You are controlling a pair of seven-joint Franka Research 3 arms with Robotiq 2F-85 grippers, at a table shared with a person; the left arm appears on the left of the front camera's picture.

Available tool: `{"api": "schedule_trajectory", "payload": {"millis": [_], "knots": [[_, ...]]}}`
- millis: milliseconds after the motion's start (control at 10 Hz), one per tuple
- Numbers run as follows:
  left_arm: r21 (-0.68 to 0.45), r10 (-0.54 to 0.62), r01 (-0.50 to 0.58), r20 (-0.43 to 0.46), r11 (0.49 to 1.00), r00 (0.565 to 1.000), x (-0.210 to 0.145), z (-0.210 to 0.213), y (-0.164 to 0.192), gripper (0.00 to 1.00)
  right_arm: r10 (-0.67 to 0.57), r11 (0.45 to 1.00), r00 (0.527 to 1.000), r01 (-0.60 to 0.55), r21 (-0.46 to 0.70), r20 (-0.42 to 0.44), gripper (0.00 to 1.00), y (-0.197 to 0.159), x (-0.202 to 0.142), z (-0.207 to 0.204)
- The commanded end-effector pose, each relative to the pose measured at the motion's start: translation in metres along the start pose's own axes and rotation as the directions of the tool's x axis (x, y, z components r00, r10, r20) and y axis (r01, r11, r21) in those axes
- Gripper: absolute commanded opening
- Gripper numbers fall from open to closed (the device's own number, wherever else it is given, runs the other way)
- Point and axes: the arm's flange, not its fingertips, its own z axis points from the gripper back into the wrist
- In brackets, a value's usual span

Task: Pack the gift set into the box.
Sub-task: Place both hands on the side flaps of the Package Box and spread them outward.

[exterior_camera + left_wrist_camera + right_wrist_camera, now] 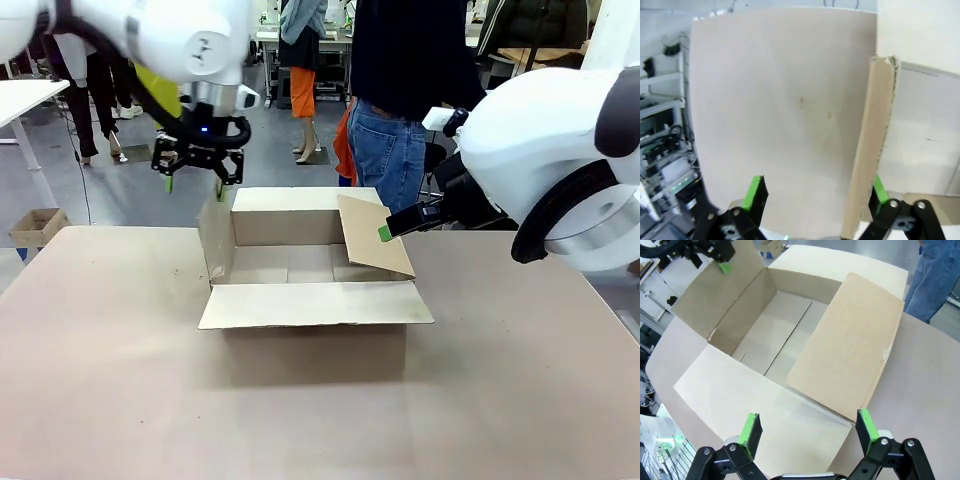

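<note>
Large plain brown corrugated cardboard box (300, 345) sits at mid-counter, top open. The counter (100, 380) is a flat brown surface.

Flaps:
- The near flap (315, 303) is folded out flat toward the robot's side.
- The far flap (300, 200) is folded outward.
- The left flap (215, 240) is close to upright.
- The right flap (375, 235) leans inward over the opening.

In the right wrist view the bare cardboard floor (775, 335) of the box shows, with a seam along its middle.

Left tool (197, 175) hangs just above the top edge of the left flap. Its fingers are spread apart and grip nothing. In the left wrist view that flap's edge (870, 145) rises between the two green pads (755, 187), much nearer one pad than the other. I cannot tell whether it touches.

Right tool (388, 230) is at the outer face of the right flap, with one green pad close against the cardboard in the front view. In the right wrist view the tool (808, 427) is wide open over the near right corner of the box and nothing is clamped. The inward-leaning flap (850, 340) lies ahead of its fingers.

A person in a dark top and blue jeans (410, 60) stands at the far side, directly behind the box — hands not discernible.
</note>
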Motion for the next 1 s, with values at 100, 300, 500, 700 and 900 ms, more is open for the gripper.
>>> {"api": "schedule_trajectory", "payload": {"millis": [100, 300, 500, 700, 900], "knots": [[-0.203, -0.049, 0.031, -0.084, 0.979, 0.995, -0.011, -0.039, 0.057, 1.0, 0.0, 1.0, 1.0, 0.0, -0.012, 0.002, 1.0, -0.001, 0.002, 0.002], [-0.338, -0.034, -0.011, -0.128, 0.941, 0.991, -0.007, -0.069, 0.091, 1.0, 0.0, 1.0, 1.0, 0.0, -0.012, 0.002, 1.0, -0.001, 0.002, 0.002], [-0.46, -0.066, -0.027, -0.186, 0.887, 0.98, -0.005, -0.099, 0.114, 1.0, 0.0, 1.0, 1.0, 0.0, -0.012, 0.002, 1.0, -0.001, 0.002, 0.002], [-0.385, -0.034, -0.035, -0.17, 0.922, 0.985, 0.004, -0.092, 0.105, 1.0, 0.0, 1.0, 1.0, 0.0, 0.0, 0.0, 1.0, 0.0, 0.0, 0.0], [-0.385, -0.034, -0.035, -0.17, 0.922, 0.985, 0.004, -0.092, 0.105, 1.0, 0.148, 0.973, 0.972, -0.177, -0.151, -0.185, 1.0, 0.052, 0.078, -0.021]]}}
